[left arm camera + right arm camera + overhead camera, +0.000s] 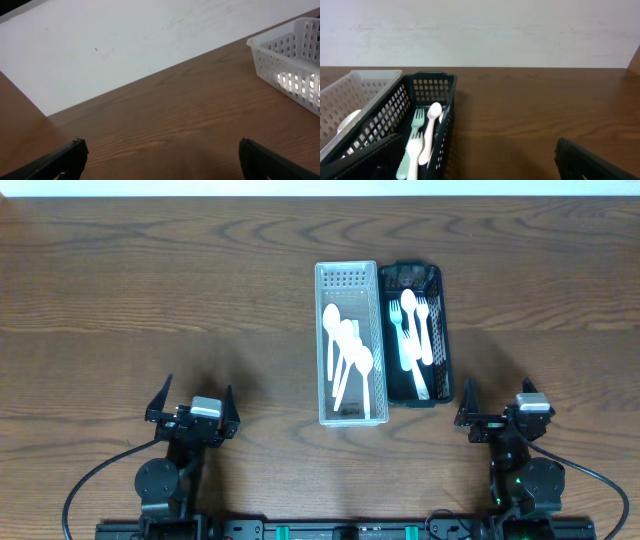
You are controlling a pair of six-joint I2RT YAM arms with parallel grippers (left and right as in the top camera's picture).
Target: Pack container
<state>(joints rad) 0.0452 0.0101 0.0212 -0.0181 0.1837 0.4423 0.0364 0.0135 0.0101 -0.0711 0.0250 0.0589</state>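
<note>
The white basket runs off the left wrist view's right edge. In the right wrist view the black basket and its cutlery are cut off below.

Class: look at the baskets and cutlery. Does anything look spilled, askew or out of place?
Nothing spilled. One oddity: a spoon lies among the forks in the black basket, while the white basket holds only spoons.
</note>
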